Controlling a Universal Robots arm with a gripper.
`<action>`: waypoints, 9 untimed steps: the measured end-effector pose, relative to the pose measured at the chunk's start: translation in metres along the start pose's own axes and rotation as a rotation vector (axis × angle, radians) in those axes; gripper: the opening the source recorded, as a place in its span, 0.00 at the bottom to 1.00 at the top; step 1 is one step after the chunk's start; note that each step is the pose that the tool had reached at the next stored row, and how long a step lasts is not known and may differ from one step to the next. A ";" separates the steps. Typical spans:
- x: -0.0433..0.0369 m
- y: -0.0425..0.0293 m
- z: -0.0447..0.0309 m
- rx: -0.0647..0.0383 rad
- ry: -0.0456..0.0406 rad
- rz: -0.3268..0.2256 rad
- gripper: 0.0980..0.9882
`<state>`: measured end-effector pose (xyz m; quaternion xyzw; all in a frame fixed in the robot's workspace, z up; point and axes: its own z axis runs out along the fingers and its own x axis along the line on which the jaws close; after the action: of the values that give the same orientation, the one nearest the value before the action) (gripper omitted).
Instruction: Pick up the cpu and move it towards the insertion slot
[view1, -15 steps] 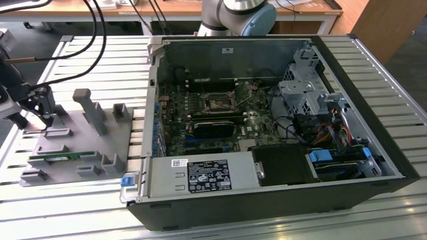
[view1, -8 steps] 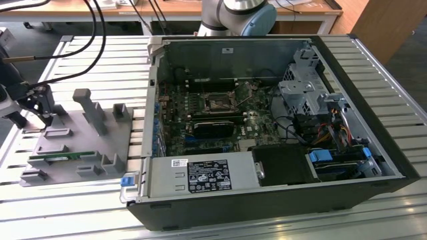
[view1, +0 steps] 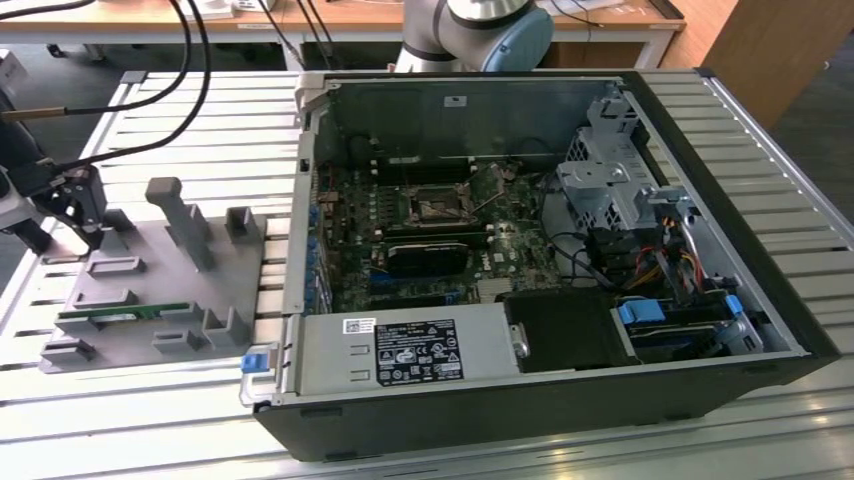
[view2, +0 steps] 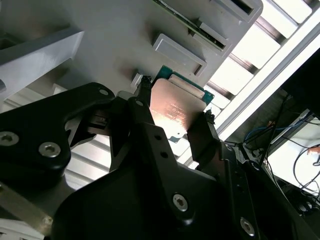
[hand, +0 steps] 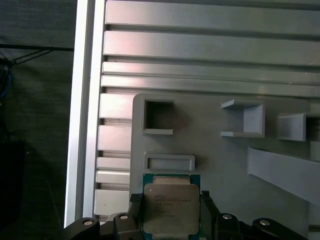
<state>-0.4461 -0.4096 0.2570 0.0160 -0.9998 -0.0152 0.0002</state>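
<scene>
Silvery top w/ thin green edge is seen on cpu (hand: 170, 210). pincer (view2: 175, 107) is coloured black. tray (hand: 225, 165) is shown plain grey, surface (hand: 200, 45) silver w/ ribbed slats. insertion slot (view1: 434, 207): shiny frame, dark ctr.

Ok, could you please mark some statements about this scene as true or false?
1. The cpu sits between the gripper's fingers. True.
2. The cpu already rests in the insertion slot. False: it is at the grey tray, outside the computer case.
3. The computer case lies open, its board visible. True.
4. The memory stick lies inside the case. False: the memory stick lies on the grey tray.
</scene>
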 end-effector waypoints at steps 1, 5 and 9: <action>0.0000 0.0001 -0.0005 0.000 0.0000 0.000 0.50; 0.0000 0.0004 -0.0026 0.000 0.0001 0.000 0.50; 0.0000 0.0006 -0.0045 0.001 0.0001 0.000 0.50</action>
<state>-0.4462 -0.4092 0.2615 0.0160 -0.9998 -0.0149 0.0002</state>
